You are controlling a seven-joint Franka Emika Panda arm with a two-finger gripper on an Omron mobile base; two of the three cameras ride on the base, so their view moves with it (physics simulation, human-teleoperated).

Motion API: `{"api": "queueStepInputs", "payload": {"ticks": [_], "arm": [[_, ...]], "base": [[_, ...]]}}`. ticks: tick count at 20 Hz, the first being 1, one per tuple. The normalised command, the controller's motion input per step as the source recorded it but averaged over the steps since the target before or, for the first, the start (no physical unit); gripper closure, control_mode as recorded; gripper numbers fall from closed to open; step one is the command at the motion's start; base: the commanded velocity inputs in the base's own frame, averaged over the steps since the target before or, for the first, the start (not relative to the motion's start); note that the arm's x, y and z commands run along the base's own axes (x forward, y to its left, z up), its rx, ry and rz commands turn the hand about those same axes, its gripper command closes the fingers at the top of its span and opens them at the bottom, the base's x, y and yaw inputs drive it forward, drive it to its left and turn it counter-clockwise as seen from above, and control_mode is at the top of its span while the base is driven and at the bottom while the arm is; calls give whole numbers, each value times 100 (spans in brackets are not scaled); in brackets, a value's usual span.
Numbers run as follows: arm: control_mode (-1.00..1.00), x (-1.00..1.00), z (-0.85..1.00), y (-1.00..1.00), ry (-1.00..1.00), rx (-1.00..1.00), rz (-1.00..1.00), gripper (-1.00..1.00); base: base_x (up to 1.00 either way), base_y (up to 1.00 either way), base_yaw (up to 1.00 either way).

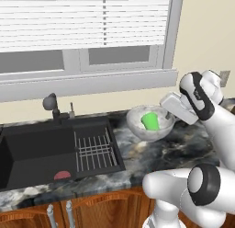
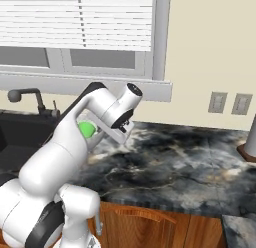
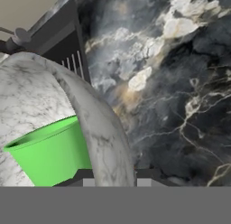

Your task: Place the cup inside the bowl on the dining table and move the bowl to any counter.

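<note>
Most of the job looks done: my pincer [image 3: 110, 175] pinches the rim of the speckled bowl [image 1: 149, 122], with the green cup [image 1: 150, 121] lying inside it. That bowl sits low over or on the dark marbled worktop [image 1: 183, 146] beside the black sink [image 1: 55, 151]; which, I cannot tell. By my reckoning, only setting down, letting go and backing away remain.

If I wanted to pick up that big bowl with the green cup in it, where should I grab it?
Best by its rim: the bowl is too wide to span. Pinch the wall on the side away from the sink, one finger inside, one outside, beside the cup, as the hand does.
</note>
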Motion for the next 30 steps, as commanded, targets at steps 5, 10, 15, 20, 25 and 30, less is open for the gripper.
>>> {"api": "queueStepInputs", "payload": {"ticks": [5, 10, 15, 20, 25, 30], "arm": [[-100, 12, -32, 0, 0, 0, 0, 100], [-100, 29, -23, 0, 0, 0, 0, 100], [-100, 53, -16, 0, 0, 0, 0, 100], [-100, 27, -13, 0, 0, 3, 0, 100], [-100, 8, -21, 0, 0, 3, 0, 100], [-100, 1, -20, 0, 0, 0, 0, 100]], "base": [[0, 0, 0], [0, 0, 0], [0, 0, 0], [0, 0, 0], [0, 0, 0], [0, 0, 0]]}}
